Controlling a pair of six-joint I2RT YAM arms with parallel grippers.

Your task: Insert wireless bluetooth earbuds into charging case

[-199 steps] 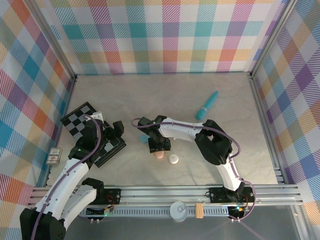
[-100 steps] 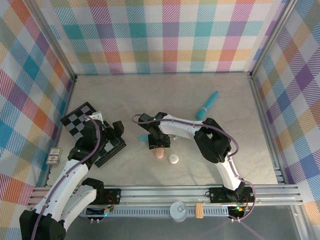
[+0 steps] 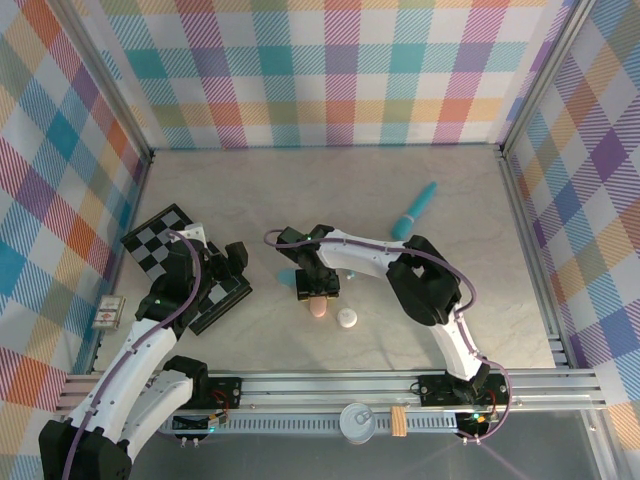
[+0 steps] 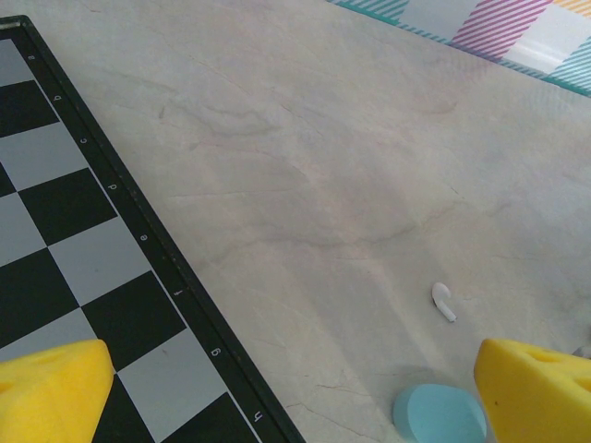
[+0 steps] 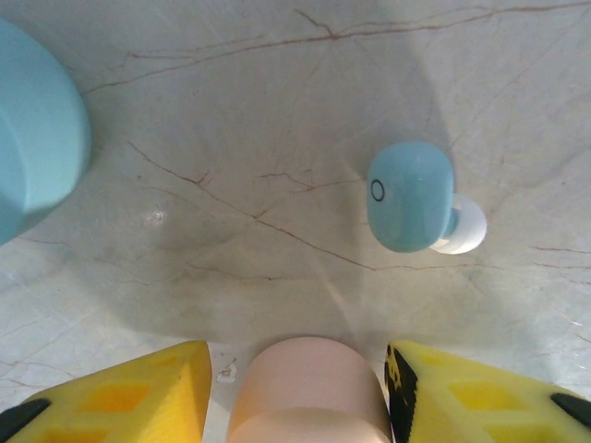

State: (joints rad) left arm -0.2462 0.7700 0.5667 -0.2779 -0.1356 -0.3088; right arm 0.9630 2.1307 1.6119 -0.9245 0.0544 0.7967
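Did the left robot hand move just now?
No. The left gripper hangs at the same place by the right corner of the checkerboard as a second ago, jaws wide open.

Plaid cloth walls (image 3: 340, 70) in bright colours enclosed a pale marbled tabletop (image 3: 470, 270). Aluminium rails (image 3: 330, 383) framed its near edge, and the light was soft and even.

You are getting bright, even light from overhead, and the tabletop (image 3: 500, 300) is carrying only faint, soft shadows. At the right wrist a broad grey shadow is lying over the marble, while the pink case (image 5: 309, 388) at the lower edge is sitting slightly out of focus. The left wrist picture is showing crisp.
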